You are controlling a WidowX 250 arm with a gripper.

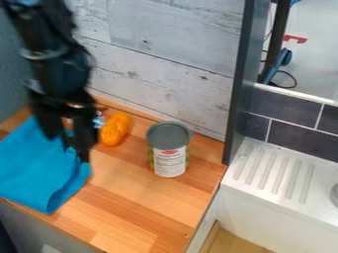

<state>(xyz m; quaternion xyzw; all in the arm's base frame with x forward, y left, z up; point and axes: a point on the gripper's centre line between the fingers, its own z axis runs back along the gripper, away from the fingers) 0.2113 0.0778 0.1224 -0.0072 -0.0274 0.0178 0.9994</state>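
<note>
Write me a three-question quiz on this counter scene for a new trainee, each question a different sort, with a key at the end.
1. Multiple choice: Which thing is the gripper nearest to?
A) the can
B) the blue cloth
C) the white ribbed ledge

2. True or false: The can lies on its side on the wooden counter.

3. Fill in the blank: The rounded item on the counter, between the cloth and the can, is coloured ____.

Key: 1. B; 2. False, it stands upright; 3. orange
</note>
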